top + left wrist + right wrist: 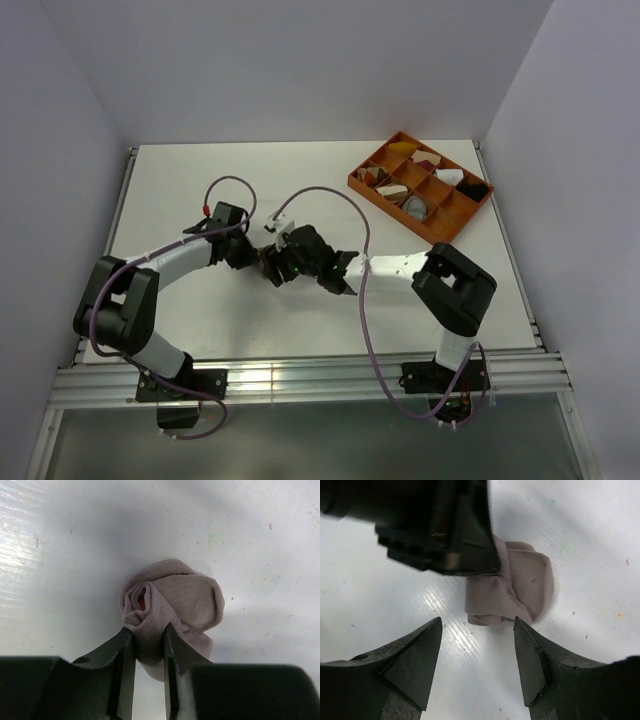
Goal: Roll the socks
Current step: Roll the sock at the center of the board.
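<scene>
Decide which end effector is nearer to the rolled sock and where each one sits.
Left. The left end effector is clamped on the rolled sock; the right end effector stands open just short of it, not touching.

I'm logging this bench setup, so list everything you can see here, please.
sock roll: one, pinkish-tan, mid-table
tray: one, orange, table's far right
cloth bundles: several, mixed colours, in tray compartments
table: one, white, under everything
cables: two, purple, one along each arm
left arm: one, black and white, jaws shut on sock roll
right arm: one, black and white, jaws open, clear of sock roll
</scene>
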